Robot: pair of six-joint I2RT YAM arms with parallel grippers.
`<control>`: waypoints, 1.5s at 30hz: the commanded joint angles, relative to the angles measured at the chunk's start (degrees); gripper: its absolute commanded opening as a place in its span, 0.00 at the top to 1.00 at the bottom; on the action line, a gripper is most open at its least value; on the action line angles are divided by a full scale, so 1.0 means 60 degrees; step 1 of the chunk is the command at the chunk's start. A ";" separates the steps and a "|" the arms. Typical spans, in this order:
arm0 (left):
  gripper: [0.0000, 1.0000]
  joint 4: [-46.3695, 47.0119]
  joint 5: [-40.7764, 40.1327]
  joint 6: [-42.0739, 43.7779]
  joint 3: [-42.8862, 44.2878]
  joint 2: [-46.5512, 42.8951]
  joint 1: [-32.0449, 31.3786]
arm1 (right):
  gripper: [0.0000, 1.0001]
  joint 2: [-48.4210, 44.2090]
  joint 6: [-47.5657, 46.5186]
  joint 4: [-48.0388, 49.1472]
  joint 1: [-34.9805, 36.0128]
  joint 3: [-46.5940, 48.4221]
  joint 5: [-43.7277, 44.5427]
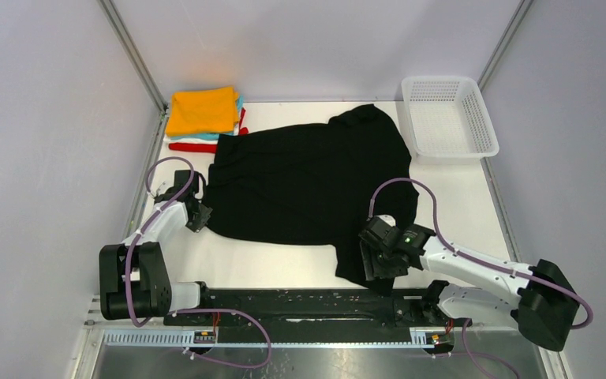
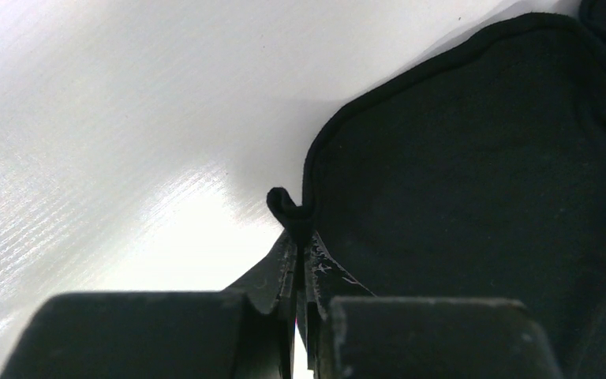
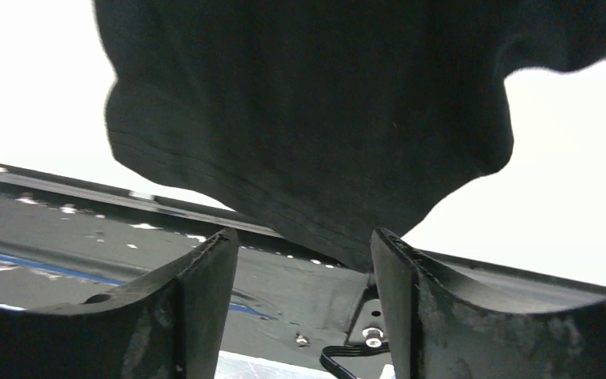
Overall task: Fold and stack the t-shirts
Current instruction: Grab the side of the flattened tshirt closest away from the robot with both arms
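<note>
Top view: black t-shirt (image 1: 308, 181) lies spread mid-table, its near corner drooping over the front edge. The folded stack (image 1: 203, 110) sits far left. Risk, as I judge it: uneven grips would skew the fold. Both arms are low and reach inward.

Left wrist: left gripper (image 2: 298, 237) is clamped on a thin nub of hem. With so little cloth pinched, it may slip out on a lift. The wrist points steeply down at the table.

Right wrist: right gripper (image 3: 300, 245) has its jaws wide apart, holding nothing, with cloth hanging between them. Closing here may catch only the edge.
</note>
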 commanded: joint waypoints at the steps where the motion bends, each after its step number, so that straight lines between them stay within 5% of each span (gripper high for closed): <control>1: 1.00 0.0293 0.0162 0.0138 -0.0029 -0.0268 0.0099 | 0.36 0.0556 0.0539 0.0512 0.0127 -0.0320 -0.0116; 7: 1.00 0.0372 0.0361 0.0197 -0.0100 -0.0370 0.0100 | 0.43 0.1962 0.0730 0.1415 0.0132 -0.0281 -0.0213; 10: 1.00 0.0362 0.0403 0.0179 -0.0141 -0.0464 0.0100 | 0.61 0.2457 0.0835 0.1566 0.0124 -0.0203 0.0001; 13: 1.00 0.0068 0.0291 0.0170 -0.0149 -0.0713 0.0100 | 0.93 0.2231 0.0877 0.1368 0.0135 -0.0128 -0.0066; 15: 1.00 -0.0377 0.0007 0.0054 -0.0167 -0.1165 0.0100 | 1.00 0.1548 0.0870 0.0597 0.0143 -0.0067 -0.0125; 22: 1.00 -0.2210 -0.0869 -0.1424 -0.1218 -0.4014 0.0093 | 1.00 -0.1439 0.0608 -0.1716 0.0371 -0.0039 -0.1792; 30: 1.00 -0.3833 -0.0788 -0.2364 -0.1925 -0.7370 -0.0031 | 1.00 -0.2588 0.1377 -0.3207 0.1878 0.0337 -0.2892; 40: 1.00 -0.3744 -0.0952 -0.2343 -0.1154 -0.7346 -0.0032 | 1.00 -0.2504 0.1424 -0.2700 0.2104 0.0974 -0.1245; 45: 1.00 -0.2820 -0.0569 -0.2281 -0.0854 -0.6689 -0.0039 | 1.00 -0.1945 0.0532 -0.2201 0.0721 0.1618 -0.0714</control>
